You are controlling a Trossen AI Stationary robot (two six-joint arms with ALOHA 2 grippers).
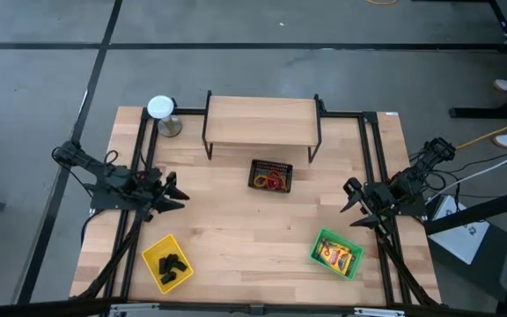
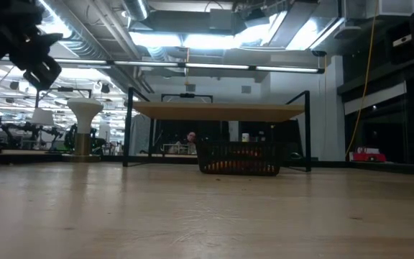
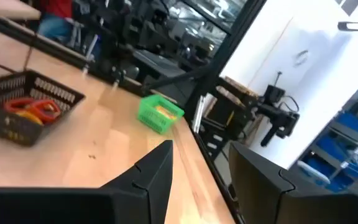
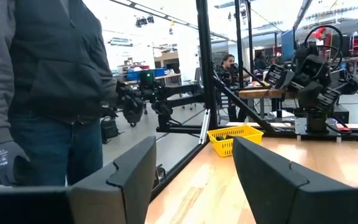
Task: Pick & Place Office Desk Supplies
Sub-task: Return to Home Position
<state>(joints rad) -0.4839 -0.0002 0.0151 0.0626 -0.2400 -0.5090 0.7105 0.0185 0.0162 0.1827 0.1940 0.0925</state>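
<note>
Left gripper (image 1: pixel 180 191) and right gripper (image 1: pixel 352 202) spread apart, nothing held, black mesh basket (image 1: pixel 271 163) located between them, red and orange rings (image 1: pixel 273 181) half-hidden by mesh, single rings not separable

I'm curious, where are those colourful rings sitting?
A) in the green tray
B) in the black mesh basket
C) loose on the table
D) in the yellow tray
B: the high view shows the rings lying inside the black mesh basket; the yellow tray holds black clips and the green tray yellow packs.
</note>
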